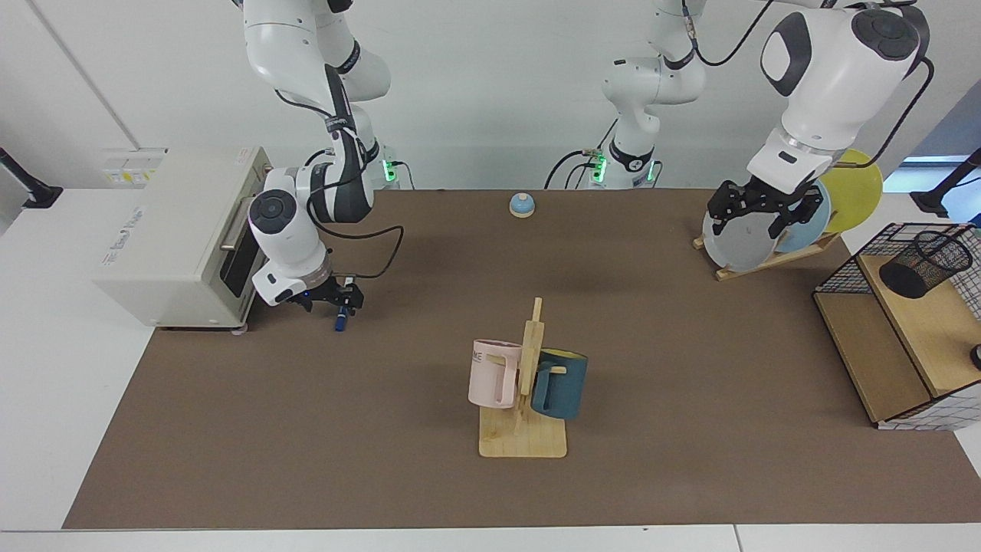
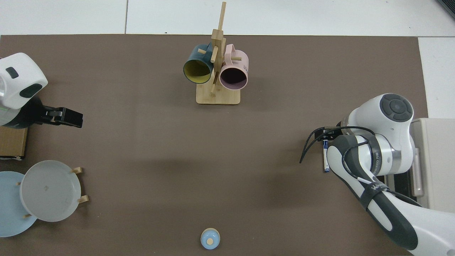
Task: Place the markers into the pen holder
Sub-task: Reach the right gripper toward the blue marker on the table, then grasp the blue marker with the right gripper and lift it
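The right claw (image 1: 339, 297) is low over the brown table (image 1: 383, 429), right at the marker (image 1: 338, 321), which lies flat on the mat just in front of the white oven (image 1: 176, 230). The marker is a slim pen; in the facing view only its dark blue end pokes out below the claw, while the top view shows a bit of its white barrel and a blue tip (image 2: 325, 164) past the arm's wrist, the rest hidden under the arm. The claw's black fingers stand on either side of the pen's upper part, wide open, but whether they press on it cannot be told from either view. A black cable loops from the wrist beside it. The left claw (image 1: 755, 217) hangs well away on the far side of the table, above the grey plate (image 1: 739, 239) in the wooden plate rack, its fingers spread apart and holding nothing; that arm waits. The pen holder (image 1: 925, 263), a small black wire-mesh cup, stands upright on the wooden shelf of the wire basket frame (image 1: 904, 337), just beyond the left claw and far from the right one. Between the two claws, nearer the camera, a wooden mug tree (image 1: 525, 399) carries a pink mug (image 1: 492, 373) and a dark teal mug (image 1: 561, 383), and a small blue bell (image 1: 522, 205) sits near the arm bases.
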You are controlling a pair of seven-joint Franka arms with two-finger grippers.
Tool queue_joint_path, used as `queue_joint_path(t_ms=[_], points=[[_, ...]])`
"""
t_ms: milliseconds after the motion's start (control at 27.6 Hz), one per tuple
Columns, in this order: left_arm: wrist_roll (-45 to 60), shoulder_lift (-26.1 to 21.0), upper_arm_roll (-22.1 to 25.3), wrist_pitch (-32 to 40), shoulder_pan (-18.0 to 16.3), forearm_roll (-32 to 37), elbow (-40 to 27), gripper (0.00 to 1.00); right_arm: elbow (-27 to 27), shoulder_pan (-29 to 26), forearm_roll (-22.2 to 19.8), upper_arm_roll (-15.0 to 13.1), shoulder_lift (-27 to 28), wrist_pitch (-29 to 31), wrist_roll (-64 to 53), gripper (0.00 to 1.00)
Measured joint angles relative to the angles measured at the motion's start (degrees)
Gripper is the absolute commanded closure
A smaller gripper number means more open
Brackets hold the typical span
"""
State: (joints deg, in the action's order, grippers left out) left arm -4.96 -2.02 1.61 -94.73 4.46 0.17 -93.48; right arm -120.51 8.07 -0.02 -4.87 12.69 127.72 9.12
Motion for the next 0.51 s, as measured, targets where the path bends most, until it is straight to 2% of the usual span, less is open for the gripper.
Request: queue_joint_path(t_ms=[217,290,398,507], points=[[0.0,0.0,0.0,0.0,0.0,0.0,0.0,0.0,-0.5,0.6,0.0,0.0,0.8,0.3,0.0,0.01],[0.0,0.0,0.0,0.0,0.0,0.0,0.0,0.0,-0.7,0.7,0.0,0.0,1.0,0.8,0.0,0.06],[0.0,0.0,0.0,0.0,0.0,0.0,0.0,0.0,-1.0,0.7,0.0,0.0,1.1,1.5,0.0,0.32],[0.0,0.0,0.0,0.0,0.0,0.0,0.0,0.0,-1.1,0.7,0.0,-0.1,1.3,1.7,0.0,0.72]])
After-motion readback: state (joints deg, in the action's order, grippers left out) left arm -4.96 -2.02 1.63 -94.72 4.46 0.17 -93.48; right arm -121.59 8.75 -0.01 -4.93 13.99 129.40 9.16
